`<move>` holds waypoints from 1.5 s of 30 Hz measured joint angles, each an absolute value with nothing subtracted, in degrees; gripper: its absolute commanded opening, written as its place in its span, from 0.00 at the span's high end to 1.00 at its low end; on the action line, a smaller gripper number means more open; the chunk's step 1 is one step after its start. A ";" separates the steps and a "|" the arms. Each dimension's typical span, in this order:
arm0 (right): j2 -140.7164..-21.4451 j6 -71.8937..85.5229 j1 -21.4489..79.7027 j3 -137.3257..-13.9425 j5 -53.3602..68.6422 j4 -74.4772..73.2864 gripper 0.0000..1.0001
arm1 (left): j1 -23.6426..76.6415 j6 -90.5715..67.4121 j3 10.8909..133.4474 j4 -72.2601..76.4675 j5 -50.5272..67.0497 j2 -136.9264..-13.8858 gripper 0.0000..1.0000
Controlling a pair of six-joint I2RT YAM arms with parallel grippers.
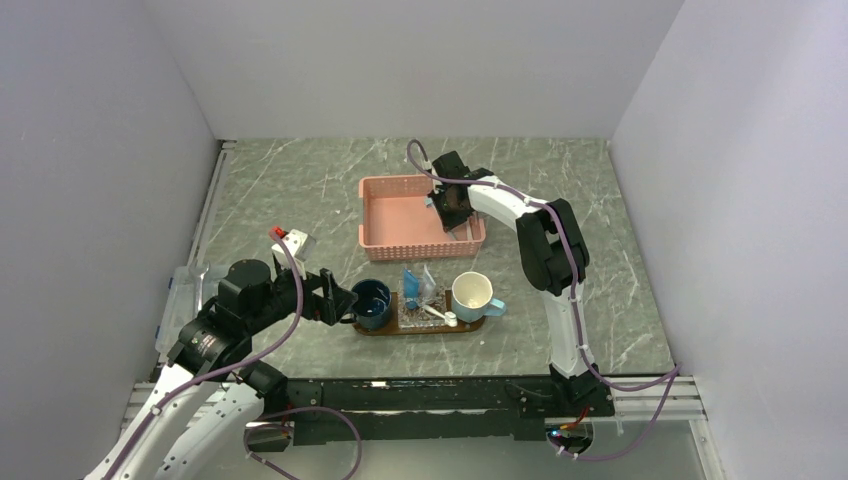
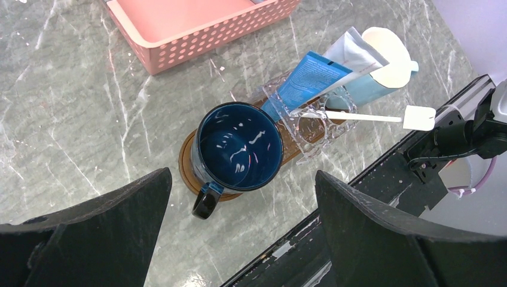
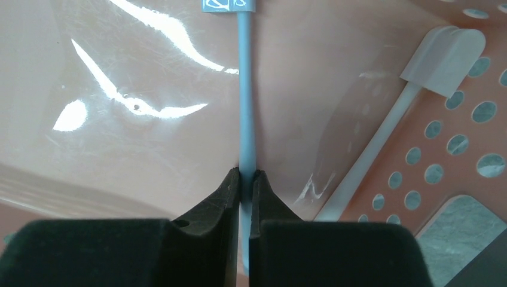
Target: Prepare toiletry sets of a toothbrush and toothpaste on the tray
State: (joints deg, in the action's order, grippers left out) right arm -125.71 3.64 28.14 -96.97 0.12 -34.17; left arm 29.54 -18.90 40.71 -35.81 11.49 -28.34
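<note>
My right gripper (image 1: 450, 212) is inside the pink basket (image 1: 400, 215). In the right wrist view it (image 3: 247, 174) is shut on the thin handle of a light-blue toothbrush. A white toothbrush (image 3: 388, 131) lies beside it against the basket wall (image 3: 454, 143). The brown tray (image 1: 470, 325) holds two toothpaste tubes (image 1: 415, 285) and a toothbrush (image 1: 437, 313) in a clear dish between two mugs. My left gripper (image 1: 345, 300) is open and empty above the tray's left end (image 2: 186, 164), over the dark-blue mug (image 2: 239, 146). Both toothpaste tubes (image 2: 308, 75) and the toothbrush (image 2: 359, 117) also show in the left wrist view.
A dark-blue mug (image 1: 372, 303) stands on the tray's left end and a light mug (image 1: 472, 296) on its right end. A clear plastic box (image 1: 185, 290) sits at the table's left edge. The black rail (image 1: 420, 390) runs along the near edge.
</note>
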 measured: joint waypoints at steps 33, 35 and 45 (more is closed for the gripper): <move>-102.56 2.28 33.82 -88.18 -0.08 -30.09 1.00 | 29.47 -18.87 40.75 -35.81 12.43 -28.21 0.04; -99.94 2.11 34.83 -87.70 -1.08 -30.33 1.00 | 29.47 -18.79 41.04 -35.86 12.62 -28.88 0.04; -86.67 1.89 43.64 -86.13 -7.16 -33.08 1.00 | 29.43 -18.79 49.04 -37.15 15.99 -34.33 0.04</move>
State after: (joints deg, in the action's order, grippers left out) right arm -86.67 1.89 43.64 -86.13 -7.16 -33.08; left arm 29.43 -18.79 49.04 -37.15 15.99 -34.33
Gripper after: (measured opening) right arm 0.087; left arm 0.960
